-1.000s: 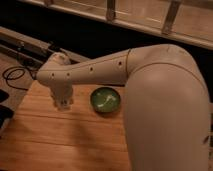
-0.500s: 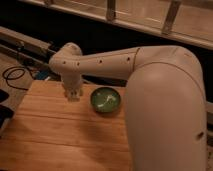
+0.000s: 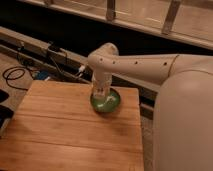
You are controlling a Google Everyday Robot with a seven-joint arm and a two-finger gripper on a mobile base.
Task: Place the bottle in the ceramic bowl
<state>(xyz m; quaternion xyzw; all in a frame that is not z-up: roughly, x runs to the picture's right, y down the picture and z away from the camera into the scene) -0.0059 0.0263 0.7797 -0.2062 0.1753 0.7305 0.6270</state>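
The green ceramic bowl [image 3: 114, 103] sits on the wooden table [image 3: 60, 130] near its far right edge. My gripper [image 3: 101, 96] hangs straight down over the left part of the bowl, its tips well above the rim. It is shut on the bottle [image 3: 102, 91], a slim white piece that shows upright between the fingers. The bottle's lower end is over the bowl's inside.
My white arm [image 3: 145, 65] reaches in from the right, and its bulky body [image 3: 185, 120] fills the right side. Black cables [image 3: 15, 75] and a plug box [image 3: 52, 50] lie on the floor behind the table. A dark rail runs along the back.
The gripper has travelled right from the table's far left side to above the bowl, still shut with the bottle in it. The view has not shifted.
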